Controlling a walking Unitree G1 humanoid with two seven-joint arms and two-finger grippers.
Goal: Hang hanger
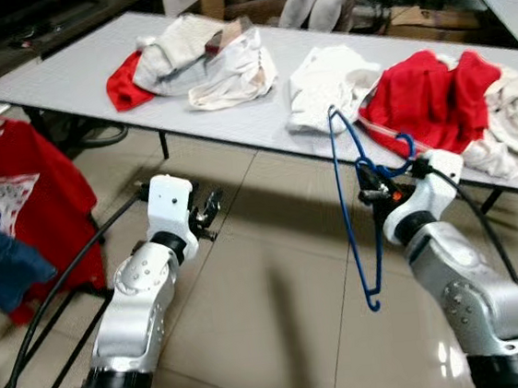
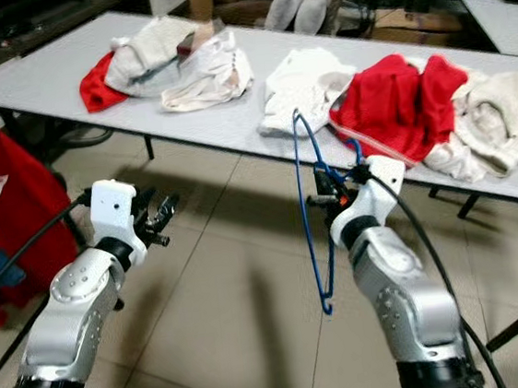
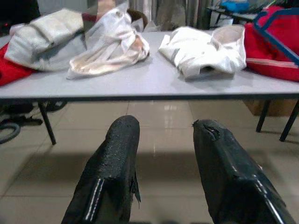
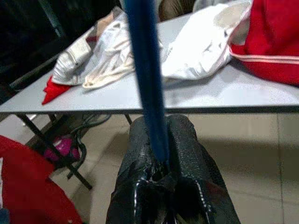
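Blue wire hanger point(image 1: 349, 212), pinched between the closed fingers of the right gripper point(image 1: 370, 189), just off the near edge of the grey table point(image 1: 80, 78). Long axis near vertical: one end rising beside the white garment point(image 1: 326, 85) at the table edge, the other hanging down over the tiled floor point(image 1: 249, 278), a curved part looping back over the gripper toward the red garment point(image 1: 425, 98). In the right wrist view, blue wire point(image 4: 147, 79) standing straight up out of the closed fingertips point(image 4: 184, 140). Left gripper point(image 1: 207, 213) empty, fingers point(image 3: 117, 158) held a moderate gap apart, pointed nearly level toward the table, well to the left of the hanger. Red shirt point(image 1: 41, 194) suspended far left of the table, probably on a clothes rack, its rail not clearly seen. Judged: hanger already secured by the nearer right arm; hanging still to do; likely a carry leftward, away from the table, with the hook brought uppermost.
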